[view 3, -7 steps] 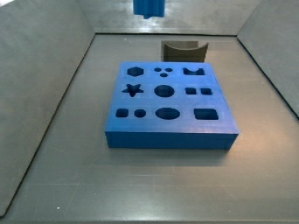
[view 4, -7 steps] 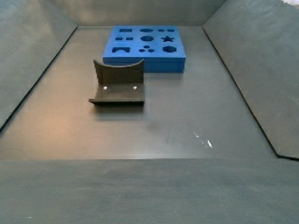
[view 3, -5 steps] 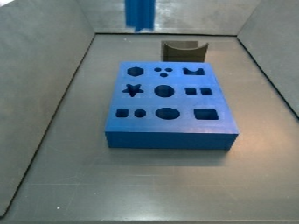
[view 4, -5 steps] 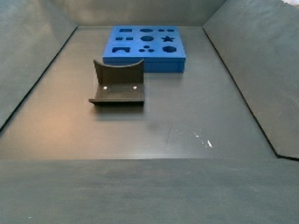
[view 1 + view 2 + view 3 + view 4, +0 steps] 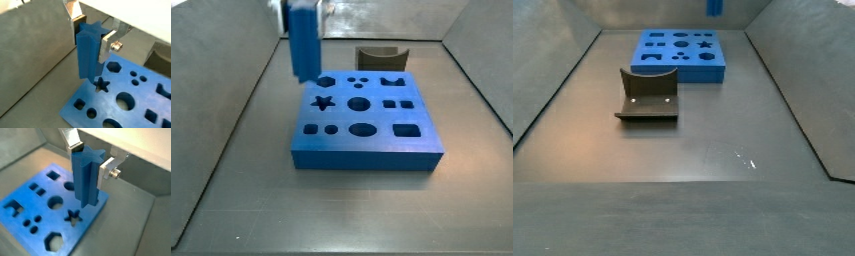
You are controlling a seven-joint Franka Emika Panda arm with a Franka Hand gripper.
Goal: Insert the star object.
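The star object [image 5: 89, 57] is a tall bright-blue peg with a star cross-section. My gripper [image 5: 90, 37] is shut on it, one silver finger [image 5: 105, 44] on each side, as both wrist views show [image 5: 91, 160]. The peg hangs upright above the wide blue block [image 5: 133, 112], its lower end well above and to the side of the star hole [image 5: 101, 85], also seen in a wrist view [image 5: 73, 216]. In a side view the peg [image 5: 303, 42] hovers over the block's far left, behind the star hole [image 5: 323, 102]. Only its tip [image 5: 716, 6] shows in a side view.
The blue block [image 5: 365, 150] with several shaped holes lies on the grey floor between sloped grey walls. The dark grey curved fixture [image 5: 647, 95] stands on the floor beside the block and shows behind it in a side view [image 5: 380, 54].
The peg in my gripper has moved down and left from the top edge of a side view. It now hangs well above the block's far left part.
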